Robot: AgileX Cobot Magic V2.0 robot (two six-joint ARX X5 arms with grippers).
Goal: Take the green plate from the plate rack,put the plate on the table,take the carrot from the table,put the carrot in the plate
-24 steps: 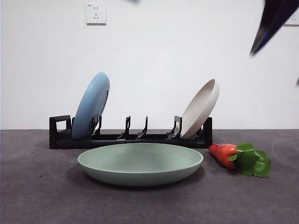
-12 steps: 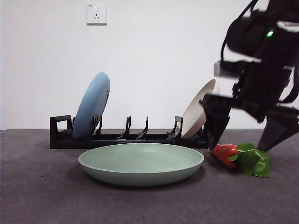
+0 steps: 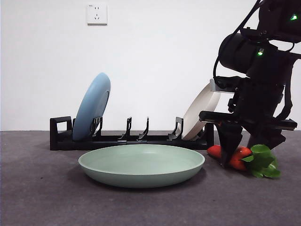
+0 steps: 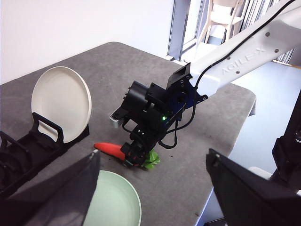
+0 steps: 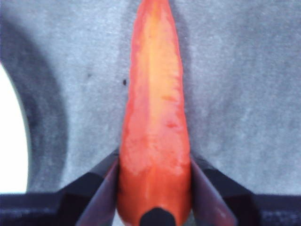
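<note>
The right claw (image 3: 237,157) reached steeply down, clamped on the carrot (image 3: 240,158) lying on the surface (image 3: 47,197); the left claw (image 4: 150,188) hung open.

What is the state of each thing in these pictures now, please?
green plate: flat on the table, in front of the plate rack, nothing in it.
light blue plate: leaning in a rack slot.
cream plate: leaning in a slot at the other end.
carrot: lying on the table, a jaw against each side.
right gripper: down at the carrot, shut on it.
left gripper: raised, open, holding nothing.
</note>
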